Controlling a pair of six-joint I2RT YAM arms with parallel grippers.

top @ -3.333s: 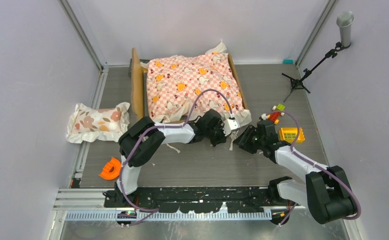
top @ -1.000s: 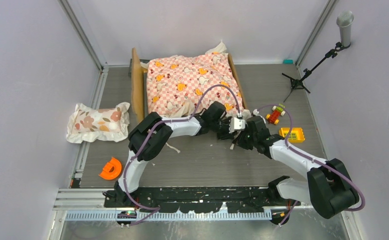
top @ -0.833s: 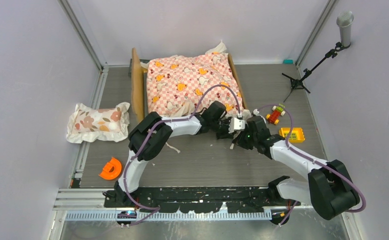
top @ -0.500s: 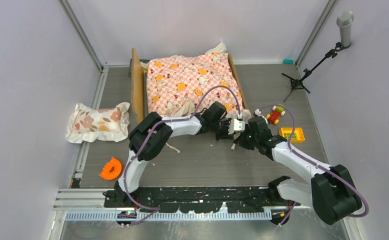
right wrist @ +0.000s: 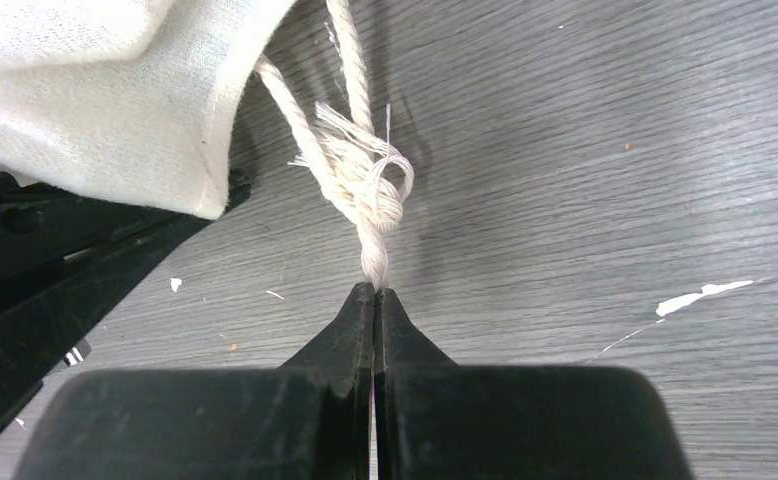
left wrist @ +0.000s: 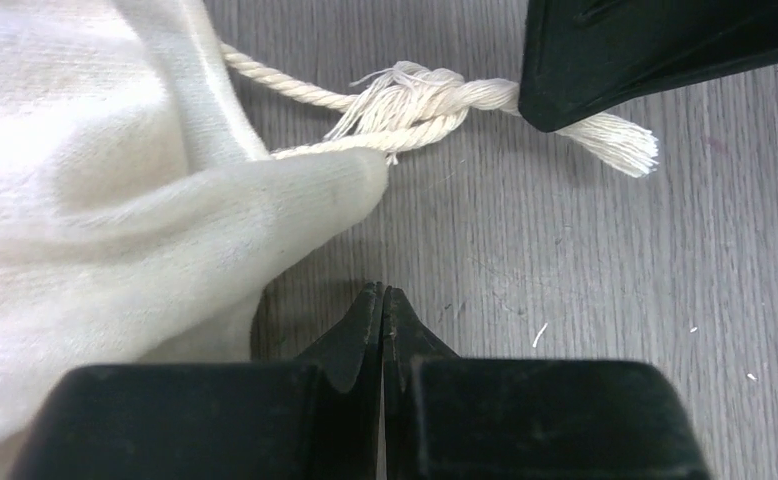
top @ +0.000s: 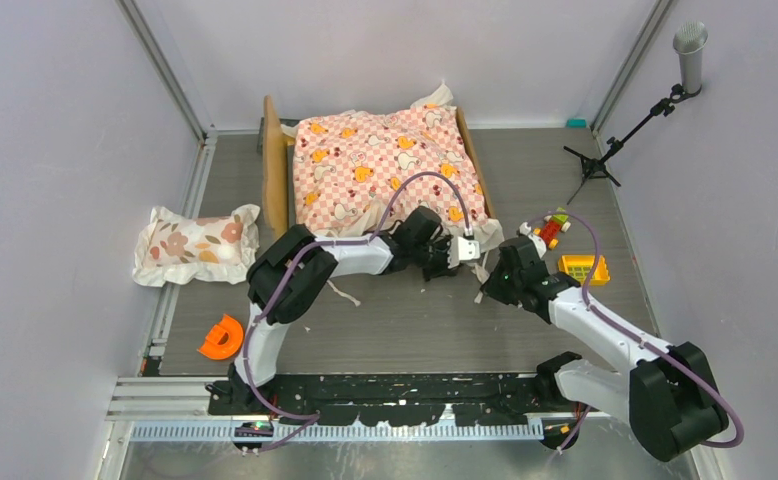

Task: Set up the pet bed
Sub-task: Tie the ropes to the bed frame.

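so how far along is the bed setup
Done: the checkered sheet covers the pet bed. In hand: the right gripper is shut on the knotted cord by the white fabric. The left gripper is shut beside it, on nothing visible. Left: the floral pillow lies on the table, off the bed.

pet bed [top: 276, 170] mostly hidden under checkered sheet [top: 385, 165]
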